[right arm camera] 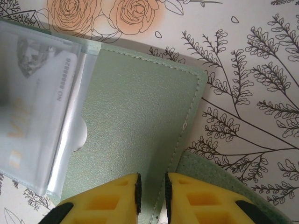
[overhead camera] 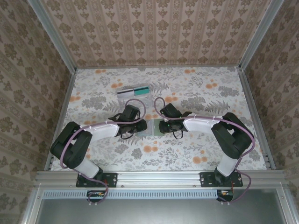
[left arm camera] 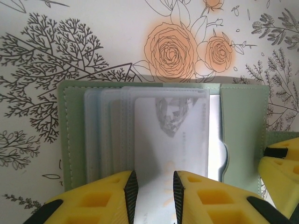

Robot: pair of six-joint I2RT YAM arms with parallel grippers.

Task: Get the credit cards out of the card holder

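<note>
Finds card holder open on floral tabletop, left claw narrowly spread astride a pale card for drawing out, right claw slightly parted over the green flap, apparently steadying it.

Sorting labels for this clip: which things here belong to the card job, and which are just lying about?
Job: small flat green bifold card holder; pale plastic card in its pocket; left pincer; right pincer; loose teal card and loose white card beyond it.
Lying about: clear plastic box; floral-patterned table cover.
</note>
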